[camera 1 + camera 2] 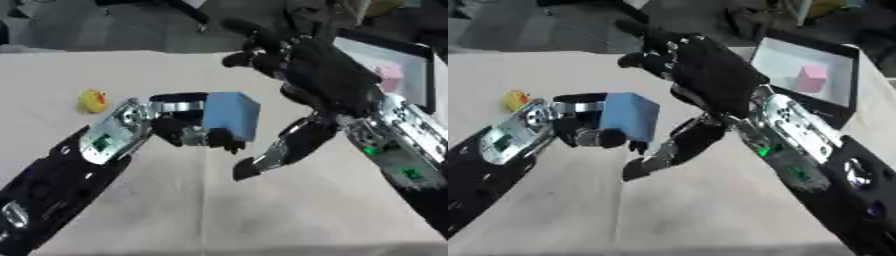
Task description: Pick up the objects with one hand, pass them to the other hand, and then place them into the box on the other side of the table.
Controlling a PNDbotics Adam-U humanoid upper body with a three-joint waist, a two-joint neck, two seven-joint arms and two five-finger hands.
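Both hands meet: left hand [197, 131] clasps the blue block [231, 114], right hand [702, 75] spread wide beside it.

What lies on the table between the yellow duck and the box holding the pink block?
The left hand gripping the blue block, then the open right hand; between yellow duck and box, clearest in the right eye view.
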